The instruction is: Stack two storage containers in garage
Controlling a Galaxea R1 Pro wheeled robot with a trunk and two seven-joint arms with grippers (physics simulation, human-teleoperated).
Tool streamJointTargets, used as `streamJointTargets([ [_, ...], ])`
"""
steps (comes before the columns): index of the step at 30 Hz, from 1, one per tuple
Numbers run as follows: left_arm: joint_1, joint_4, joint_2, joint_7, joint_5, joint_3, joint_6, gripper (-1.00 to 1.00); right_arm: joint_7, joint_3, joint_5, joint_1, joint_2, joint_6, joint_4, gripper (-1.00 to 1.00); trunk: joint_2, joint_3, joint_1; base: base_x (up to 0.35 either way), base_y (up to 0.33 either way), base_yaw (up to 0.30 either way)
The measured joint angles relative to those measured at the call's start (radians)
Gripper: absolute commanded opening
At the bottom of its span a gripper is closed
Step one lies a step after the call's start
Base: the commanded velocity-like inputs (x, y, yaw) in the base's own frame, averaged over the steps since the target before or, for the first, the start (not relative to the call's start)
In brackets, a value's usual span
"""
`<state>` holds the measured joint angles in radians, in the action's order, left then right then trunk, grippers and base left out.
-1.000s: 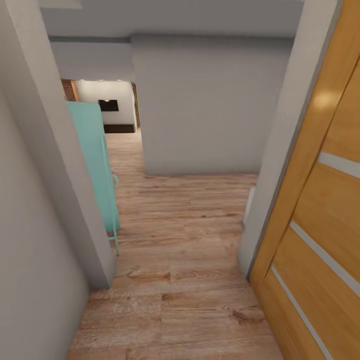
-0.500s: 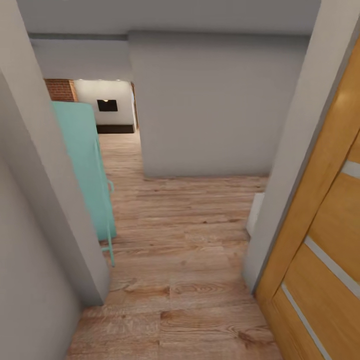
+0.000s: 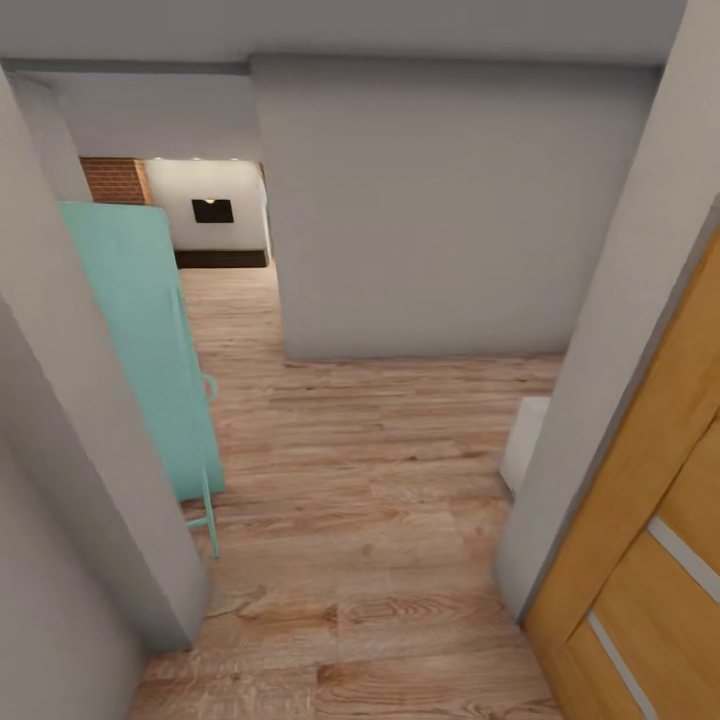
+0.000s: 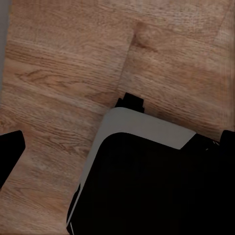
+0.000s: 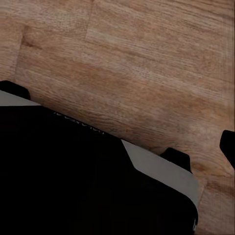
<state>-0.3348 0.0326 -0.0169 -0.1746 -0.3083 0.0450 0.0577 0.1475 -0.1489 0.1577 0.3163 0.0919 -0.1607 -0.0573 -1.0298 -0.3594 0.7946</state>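
Neither storage container shows here. In the head view I face a hallway with light wood-plank flooring [image 3: 370, 520]. The left wrist view looks down past my dark, white-edged base [image 4: 147, 176] at the same planks. My left gripper [image 4: 117, 147] is open, its black fingertips [image 4: 11, 152] far apart at the picture's edges with nothing between them. The right wrist view looks down in the same way. One black fingertip [image 5: 228, 144] of my right gripper [image 5: 115, 147] sits at the far edge, spread wide and holding nothing.
A grey wall [image 3: 440, 200] blocks the way straight ahead. A corridor opens at the back left toward a brick wall [image 3: 112, 180]. A teal panel [image 3: 140, 350] stands beyond the left jamb [image 3: 90, 480]. At the right are a wooden door with glass slats [image 3: 650, 580] and a white object [image 3: 522, 440].
The camera has moved slightly forward toward the doorway. The left wall, teal panel and wooden door have slid outward and more of the hallway shows.
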Motion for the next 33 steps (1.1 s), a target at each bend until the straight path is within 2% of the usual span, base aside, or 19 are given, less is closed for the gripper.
streamJointTargets([
  [9, 0.0, 0.0, 0.002, 0.0, 0.0, 0.0, 0.0, 1.0, 0.0, 0.0, -0.001, -0.001, -0.016, 0.001, -0.002, 1.0, 0.0, 0.0, 0.0, 0.339, 0.0, 0.0],
  [33, 0.0, 0.0, 0.002, 0.0, 0.0, 0.0, 0.0, 1.0, 0.0, 0.0, -0.001, 0.0, -0.017, 0.001, -0.002, 1.0, 0.0, 0.0, 0.0, 0.339, 0.0, 0.0],
])
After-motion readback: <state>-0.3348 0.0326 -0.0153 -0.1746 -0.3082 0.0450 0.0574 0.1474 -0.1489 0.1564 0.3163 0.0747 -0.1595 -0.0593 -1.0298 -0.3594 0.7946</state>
